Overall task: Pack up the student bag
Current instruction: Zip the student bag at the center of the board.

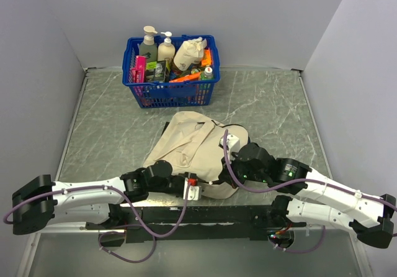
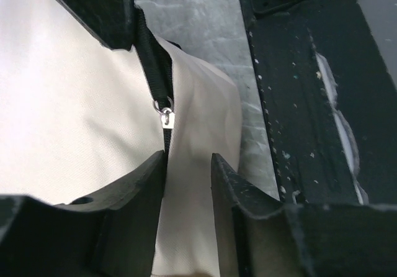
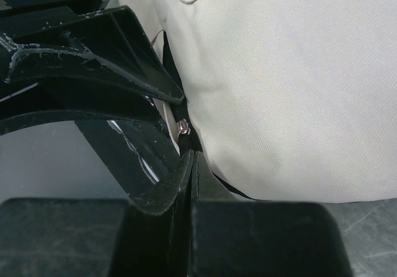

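The student bag (image 1: 189,143), beige fabric, lies flat on the table in front of both arms. In the left wrist view my left gripper (image 2: 188,165) stands open over the bag's near edge. Beige cloth shows in the gap between its fingers (image 2: 139,190). A silver zipper slider (image 2: 166,117) on a black zipper tape sits just ahead of the tips. In the right wrist view my right gripper (image 3: 195,156) is shut on the black zipper pull, just below its metal slider (image 3: 183,127). The bag's beige side (image 3: 291,84) fills the right of that view.
A blue plastic basket (image 1: 141,92) stands at the back, behind the bag, with bottles, a cloth pouch and several small packs in it. The black base rail (image 1: 205,213) runs along the near edge, close to both grippers. Grey walls enclose the marbled table (image 1: 273,109).
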Controlling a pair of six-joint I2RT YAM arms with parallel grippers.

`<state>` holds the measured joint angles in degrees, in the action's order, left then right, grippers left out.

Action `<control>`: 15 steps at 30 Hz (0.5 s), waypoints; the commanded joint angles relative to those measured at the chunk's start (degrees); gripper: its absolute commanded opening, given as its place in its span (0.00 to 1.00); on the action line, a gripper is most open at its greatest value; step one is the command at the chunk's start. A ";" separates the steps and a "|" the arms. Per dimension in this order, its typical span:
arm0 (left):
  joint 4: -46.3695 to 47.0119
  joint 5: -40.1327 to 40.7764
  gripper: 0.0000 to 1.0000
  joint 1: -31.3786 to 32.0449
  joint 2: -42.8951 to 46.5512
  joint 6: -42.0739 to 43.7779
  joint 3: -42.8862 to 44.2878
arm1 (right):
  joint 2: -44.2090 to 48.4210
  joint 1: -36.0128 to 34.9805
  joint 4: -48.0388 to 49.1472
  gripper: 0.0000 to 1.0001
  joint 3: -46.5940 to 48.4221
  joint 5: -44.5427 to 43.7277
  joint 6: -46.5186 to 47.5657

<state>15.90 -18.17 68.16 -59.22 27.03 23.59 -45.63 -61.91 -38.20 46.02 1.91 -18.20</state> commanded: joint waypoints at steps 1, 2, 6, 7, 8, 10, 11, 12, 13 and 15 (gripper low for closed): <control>8.43 2.25 0.43 0.13 -1.51 2.06 -0.65 | 0.80 -0.49 0.67 0.00 3.37 -0.24 0.18; 9.58 4.18 0.43 0.04 -1.69 2.76 -0.74 | 0.89 -0.49 0.75 0.00 3.29 0.11 0.00; 14.24 8.33 0.41 0.48 -2.83 4.26 -1.27 | 2.38 -0.58 0.92 0.00 1.97 0.55 -1.40; 13.64 7.98 0.35 0.57 -2.74 4.61 -1.27 | 2.99 -0.58 1.45 0.00 0.92 0.90 -1.66; 12.93 7.11 0.28 0.57 -2.83 4.70 -1.10 | 3.43 -0.41 1.28 0.00 0.57 1.16 -2.02; 10.74 6.05 0.05 0.92 -2.83 4.44 -1.18 | 3.53 -0.58 0.41 0.00 0.56 0.46 -2.19; 9.60 5.26 0.01 1.01 -2.57 4.79 -1.18 | 3.61 -0.58 -0.47 0.00 0.74 -0.15 -2.28; 8.02 2.99 0.01 1.01 -2.39 5.05 -0.83 | 3.79 -0.58 -0.91 0.00 0.83 -1.46 -2.46; 4.79 1.93 0.01 1.01 -2.22 5.75 -0.57 | 4.14 -0.58 -1.26 0.00 1.00 -1.73 -2.55; 1.60 0.51 0.01 1.01 -1.78 6.54 0.13 | 4.58 -0.58 -2.67 0.00 1.44 -5.67 -3.16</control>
<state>23.42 -14.09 69.08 -61.73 31.27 22.74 -43.00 -62.02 -38.83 46.04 1.80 -19.77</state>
